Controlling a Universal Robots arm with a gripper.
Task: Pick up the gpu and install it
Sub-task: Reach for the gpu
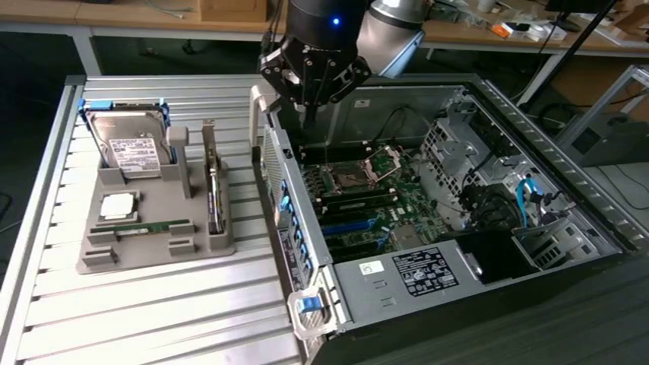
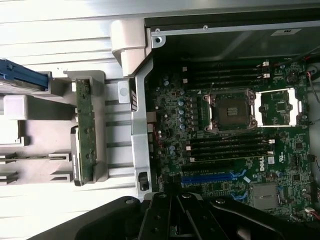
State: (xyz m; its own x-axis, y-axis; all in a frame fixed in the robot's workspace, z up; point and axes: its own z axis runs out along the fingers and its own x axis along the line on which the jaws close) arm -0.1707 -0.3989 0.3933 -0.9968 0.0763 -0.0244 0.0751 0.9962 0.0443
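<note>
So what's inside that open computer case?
A green motherboard with an open processor socket, dark memory slots, a blue slot and cables. A labelled metal box covers whatever lies beneath it.

Bright overhead light, glare on slatted table [image 2: 60, 30], computer case [image 1: 381, 103] interior dim

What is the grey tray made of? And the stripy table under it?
The tray looks like plastic: dull, even grey, with blocky moulded slots and posts. It might be printed, but that is hard to say. The table looks like metal, probably aluminium: pale silvery ribbed slats that catch the light.
</note>
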